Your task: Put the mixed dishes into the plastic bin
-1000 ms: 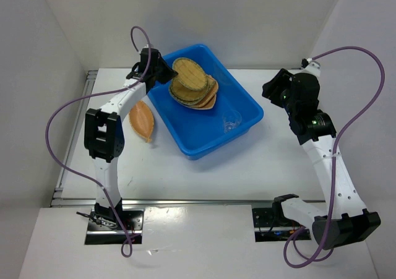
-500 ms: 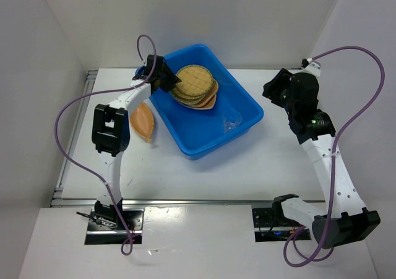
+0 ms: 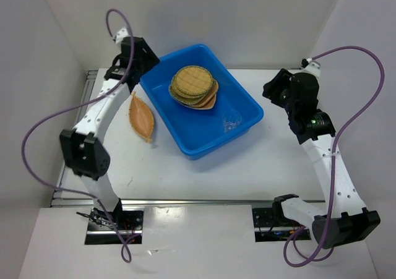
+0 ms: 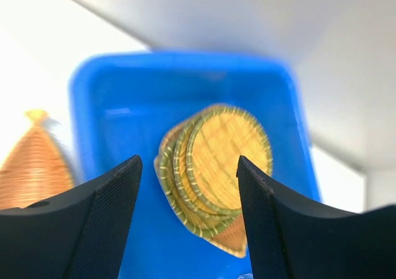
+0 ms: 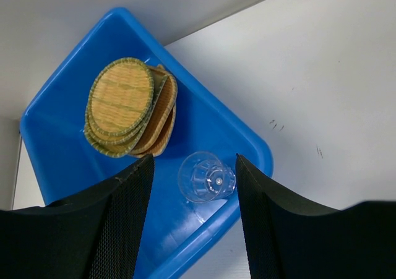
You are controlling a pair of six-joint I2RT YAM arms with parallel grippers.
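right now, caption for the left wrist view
Open left claw facing the bin, trays stacked inside, one tray outside.

Left wrist view soft all over: blue bin rim smeared, weave of tray stack barely readable. Lower trays covered by the top round one, only edges showing, shapes unclear. Leaf-shaped tray cut by left edge, its near end behind a finger of left gripper. Right wrist view: bin's near side partly hidden behind fingers of right gripper. Top view: clear cup a faint glint, pose unreadable; both grippers' jaws too dark to read.
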